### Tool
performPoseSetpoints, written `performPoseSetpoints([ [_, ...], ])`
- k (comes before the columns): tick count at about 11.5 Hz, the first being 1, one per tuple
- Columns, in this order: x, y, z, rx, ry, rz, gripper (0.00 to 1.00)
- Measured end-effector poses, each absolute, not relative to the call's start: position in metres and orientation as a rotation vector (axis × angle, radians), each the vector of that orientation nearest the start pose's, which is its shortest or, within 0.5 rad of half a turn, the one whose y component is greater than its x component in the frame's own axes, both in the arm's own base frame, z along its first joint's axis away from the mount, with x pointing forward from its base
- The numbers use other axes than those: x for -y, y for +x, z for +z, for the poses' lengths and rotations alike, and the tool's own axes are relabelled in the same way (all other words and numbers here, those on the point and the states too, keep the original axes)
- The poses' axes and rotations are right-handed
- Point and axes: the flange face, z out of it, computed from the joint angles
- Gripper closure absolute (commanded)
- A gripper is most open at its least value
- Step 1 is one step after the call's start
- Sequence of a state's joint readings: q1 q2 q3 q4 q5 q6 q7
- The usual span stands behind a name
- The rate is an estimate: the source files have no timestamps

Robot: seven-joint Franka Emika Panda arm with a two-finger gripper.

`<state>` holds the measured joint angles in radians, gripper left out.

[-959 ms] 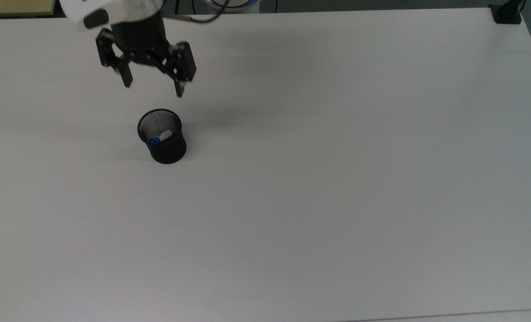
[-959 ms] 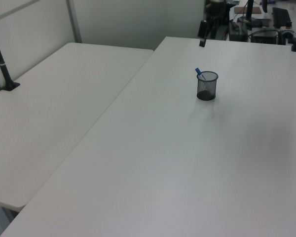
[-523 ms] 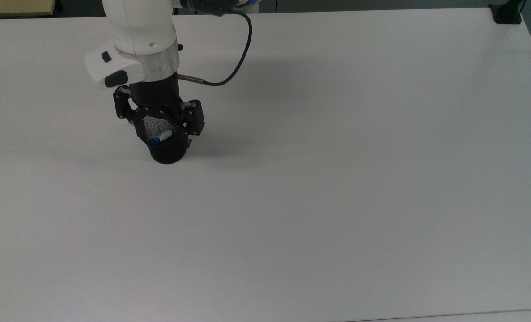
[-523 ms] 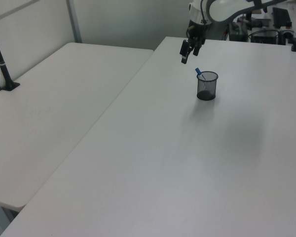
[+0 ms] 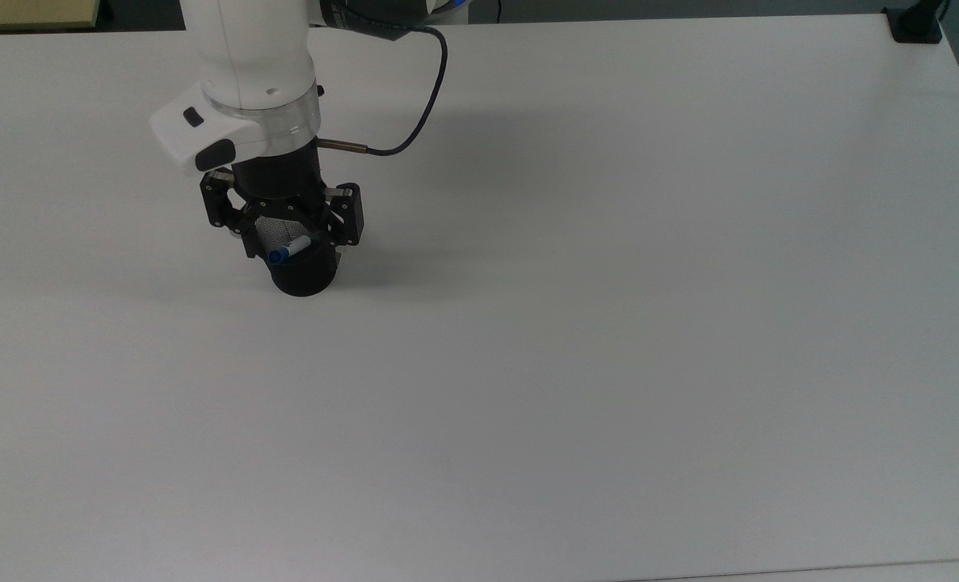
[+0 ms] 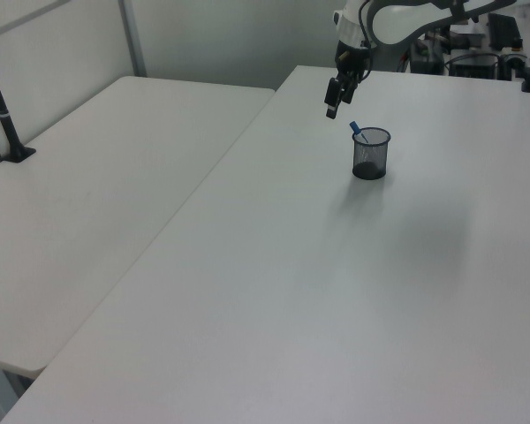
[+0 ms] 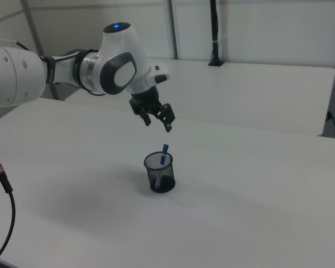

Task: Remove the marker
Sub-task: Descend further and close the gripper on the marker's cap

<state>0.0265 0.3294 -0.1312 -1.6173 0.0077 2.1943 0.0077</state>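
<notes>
A black mesh cup [image 5: 304, 275] stands on the white table [image 5: 608, 323], towards the top view's left. The marker [image 5: 289, 248], white with a blue cap, leans inside it, cap end up above the rim. My gripper [image 5: 292, 239] hangs open above the cup, its fingers spread to either side of the rim in the top view. In the left view the gripper [image 6: 333, 104] is above and to the left of the cup [image 6: 371, 155] and the marker's cap [image 6: 355, 129]. In the right view the gripper [image 7: 158, 124] hovers clear above the marker [image 7: 164, 154] and cup [image 7: 160, 174].
A dark cable [image 5: 418, 105] loops from my wrist. A black clamp [image 5: 914, 24] sits at the table's far right corner in the top view. A second white table [image 6: 88, 203] adjoins on the left view's left, with a black post [image 6: 4, 115].
Over the last second my arm came in from the top view's upper edge to above the cup. Since half a second ago it has only shifted slightly. The gripper stayed open; the marker has not moved.
</notes>
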Motion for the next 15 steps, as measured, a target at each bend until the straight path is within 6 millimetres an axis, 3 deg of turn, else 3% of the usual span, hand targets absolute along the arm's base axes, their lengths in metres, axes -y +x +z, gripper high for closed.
performPoseSetpoints([
  [2,0.065,0.674,0.444,-0.142,-3.175,-0.317,0.15],
  [4,0.075,0.669,0.427,-0.099,-3.195,-0.19,0.24],
  [8,0.085,0.665,0.425,-0.092,-3.201,-0.147,0.45],
  [13,0.085,0.665,0.422,-0.092,-3.202,-0.138,0.5],
  [15,0.085,0.666,0.417,-0.091,-3.203,-0.131,0.61],
])
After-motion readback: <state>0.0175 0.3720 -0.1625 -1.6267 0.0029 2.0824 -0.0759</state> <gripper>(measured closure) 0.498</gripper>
